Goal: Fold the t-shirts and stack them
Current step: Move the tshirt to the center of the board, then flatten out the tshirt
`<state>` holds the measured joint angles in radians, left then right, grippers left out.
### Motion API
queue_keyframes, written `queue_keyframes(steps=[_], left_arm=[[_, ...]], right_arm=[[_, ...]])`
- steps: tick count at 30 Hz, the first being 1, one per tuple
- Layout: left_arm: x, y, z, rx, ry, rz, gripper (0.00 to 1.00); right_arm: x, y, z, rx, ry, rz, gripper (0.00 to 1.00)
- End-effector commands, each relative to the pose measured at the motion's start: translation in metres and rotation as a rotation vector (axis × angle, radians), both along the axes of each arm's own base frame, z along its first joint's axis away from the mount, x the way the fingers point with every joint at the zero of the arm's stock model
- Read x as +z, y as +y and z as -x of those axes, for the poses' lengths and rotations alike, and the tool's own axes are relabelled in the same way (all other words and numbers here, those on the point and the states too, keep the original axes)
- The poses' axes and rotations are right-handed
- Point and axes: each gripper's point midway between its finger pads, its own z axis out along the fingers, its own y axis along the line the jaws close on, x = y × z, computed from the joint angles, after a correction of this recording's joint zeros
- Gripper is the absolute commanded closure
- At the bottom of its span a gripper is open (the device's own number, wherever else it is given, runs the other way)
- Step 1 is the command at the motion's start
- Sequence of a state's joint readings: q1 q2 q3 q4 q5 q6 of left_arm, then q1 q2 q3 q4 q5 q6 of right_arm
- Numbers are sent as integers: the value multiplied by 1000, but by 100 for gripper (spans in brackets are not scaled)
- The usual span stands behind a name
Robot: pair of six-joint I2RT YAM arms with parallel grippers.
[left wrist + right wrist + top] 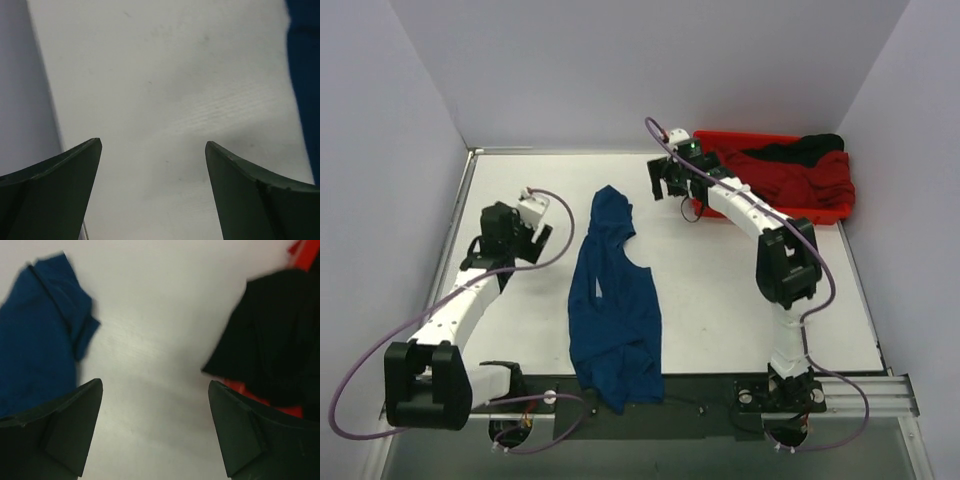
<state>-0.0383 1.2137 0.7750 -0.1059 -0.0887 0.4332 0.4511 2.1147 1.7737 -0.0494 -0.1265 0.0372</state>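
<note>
White table (720, 290) enclosed by pale walls (620, 60), two arms, shirts in two places.

The dark navy-blue t-shirt (615, 310) lies unfolded and rumpled in a long strip down the middle of the table, its narrow end toward the far wall and its broad end at the near edge between the two arm bases. The red t-shirt (810, 180) and the black t-shirt (810, 148) are heaped in the red tray (825, 213) at the far right corner, with black cloth draped over the tray's edge in the right wrist view. The left gripper (152, 145) is over bare table just left of the navy shirt, fingers spread wide and empty. The right gripper (155, 385) is between the navy shirt's far end and the tray, fingers also wide apart with nothing between them.
</note>
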Motion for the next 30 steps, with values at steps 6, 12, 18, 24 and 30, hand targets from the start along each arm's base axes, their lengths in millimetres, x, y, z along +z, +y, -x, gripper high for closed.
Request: queue_keyframes(steps=[6,12,18,24,30], left_arm=[[-47,-131,104,-594,284,21,8],[-55,-180,158,-862,377,68,8],[-61,-198,174,-992,308,83,4],[-78,-218,168,-1048,246,-27,3],[-114,-219,144,-1000,275,-185,8]], right_arm=[[-25,-21,195,23,196,120,23],[-106,-16,270,75,462,201,29],[-148,-3,303,105,562,169,42],[-147,-16,307,62,541,140,100],[-114,-37,293,11,506,-2,100]])
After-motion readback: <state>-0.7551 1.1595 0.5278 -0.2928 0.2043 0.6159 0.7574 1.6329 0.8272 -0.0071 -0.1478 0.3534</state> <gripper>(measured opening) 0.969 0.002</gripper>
